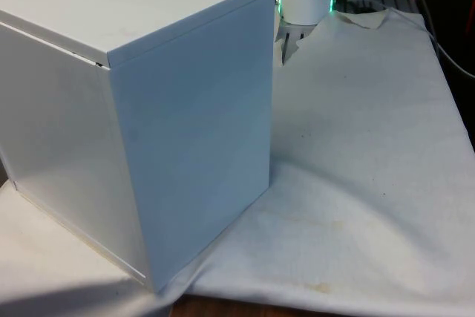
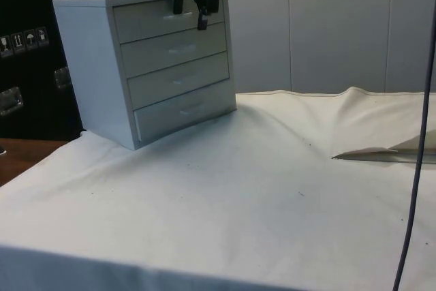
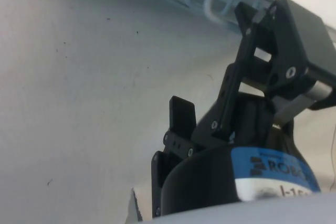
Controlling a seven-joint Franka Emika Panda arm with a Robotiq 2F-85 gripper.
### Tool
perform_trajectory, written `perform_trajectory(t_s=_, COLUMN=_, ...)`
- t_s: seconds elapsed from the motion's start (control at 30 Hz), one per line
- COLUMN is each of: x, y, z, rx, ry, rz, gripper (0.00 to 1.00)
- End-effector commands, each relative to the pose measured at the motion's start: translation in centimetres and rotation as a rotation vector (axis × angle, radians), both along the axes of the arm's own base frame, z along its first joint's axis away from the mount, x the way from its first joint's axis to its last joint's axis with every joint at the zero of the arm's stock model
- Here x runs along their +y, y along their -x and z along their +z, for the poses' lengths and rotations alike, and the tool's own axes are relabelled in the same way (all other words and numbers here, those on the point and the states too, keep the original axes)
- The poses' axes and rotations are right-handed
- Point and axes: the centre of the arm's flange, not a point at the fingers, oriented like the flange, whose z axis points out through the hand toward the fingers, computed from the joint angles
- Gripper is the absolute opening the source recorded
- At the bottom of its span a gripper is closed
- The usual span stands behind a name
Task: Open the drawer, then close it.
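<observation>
Four drawers (image 2: 178, 56) shut; gripper (image 2: 193, 10) before top drawer (image 2: 165, 18), fingers seemingly apart.

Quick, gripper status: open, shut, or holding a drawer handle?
Gripper: open, holding nothing, hanging in front of the top drawer of the chest of drawers; all four drawers look shut.

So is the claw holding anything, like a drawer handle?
Nothing is held. The claw is open in front of the top drawer, with all drawers shut.
</observation>
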Motion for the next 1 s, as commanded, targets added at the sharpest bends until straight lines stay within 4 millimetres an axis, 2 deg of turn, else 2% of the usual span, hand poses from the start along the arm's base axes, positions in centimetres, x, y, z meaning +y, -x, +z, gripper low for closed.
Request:
perform_trajectory(t_s=0.0, x=-0.2, y=-0.1, z=-0.2, rx=-0.014, ry=0.005, rz=0.000, gripper=1.00)
perform_trajectory(t_s=0.23, x=-0.3, y=0.0, z=0.1, rx=-0.012, ry=0.002, rz=-0.003, gripper=1.00)
perform_trajectory(t_s=0.53, x=-0.7, y=-0.2, z=-0.6, rx=-0.034, ry=0.010, rz=-0.005, gripper=1.00)
perform_trajectory(t_s=0.57, x=-0.5, y=0.0, z=0.0, rx=-0.020, ry=0.005, rz=-0.004, gripper=1.00)
perform_trajectory(t_s=0.6, x=-0.7, y=-0.2, z=-0.6, rx=-0.034, ry=0.010, rz=-0.005, gripper=1.00)
perform_trajectory(t_s=0.87, x=-0.2, y=-0.1, z=-1.2, rx=-0.032, ry=0.009, rz=-0.004, gripper=1.00)
perform_trajectory(t_s=0.9, x=-0.4, y=0.0, z=0.1, rx=-0.022, ry=0.004, rz=-0.003, gripper=1.00)
perform_trajectory(t_s=0.93, x=-0.2, y=-0.2, z=-1.2, rx=-0.032, ry=0.009, rz=-0.004, gripper=1.00)
perform_trajectory(t_s=0.97, x=-0.2, y=-0.1, z=-1.3, rx=-0.033, ry=0.008, rz=-0.004, gripper=1.00)
